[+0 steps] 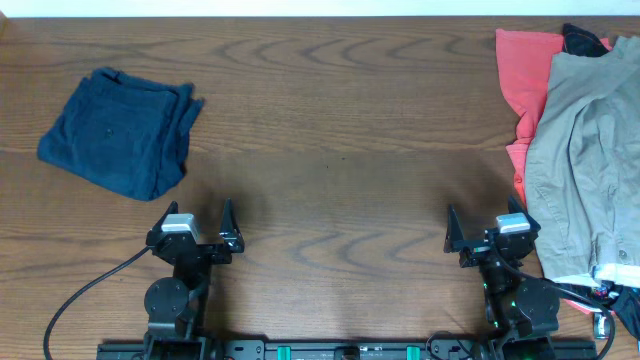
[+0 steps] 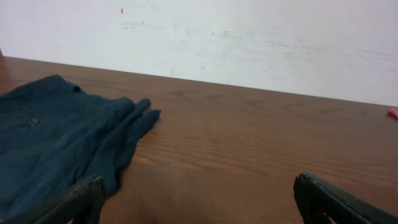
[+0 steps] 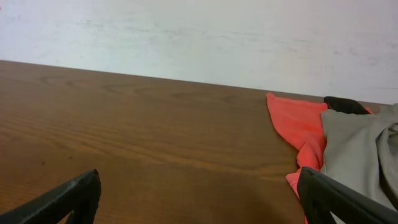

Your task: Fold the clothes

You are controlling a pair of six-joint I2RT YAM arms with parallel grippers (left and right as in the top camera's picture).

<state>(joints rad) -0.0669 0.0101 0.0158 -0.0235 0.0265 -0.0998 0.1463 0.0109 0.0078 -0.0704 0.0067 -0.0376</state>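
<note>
A folded navy garment [image 1: 118, 130] lies at the far left of the table; it also shows in the left wrist view [image 2: 56, 137]. Khaki-beige trousers [image 1: 585, 160] lie unfolded at the right edge on top of a red garment [image 1: 528, 75], with a black garment [image 1: 583, 40] peeking out at the back. The right wrist view shows the red garment [image 3: 298, 124] and khaki trousers [image 3: 357, 155]. My left gripper [image 1: 192, 222] is open and empty near the front edge, right of the navy garment. My right gripper [image 1: 487, 228] is open and empty, just left of the khaki trousers.
The wooden table [image 1: 340, 130] runs between the two piles. A black cable [image 1: 80, 300] runs from the left gripper. A dark item and a white label [image 1: 610, 290] lie at the front right corner beside the right arm's base.
</note>
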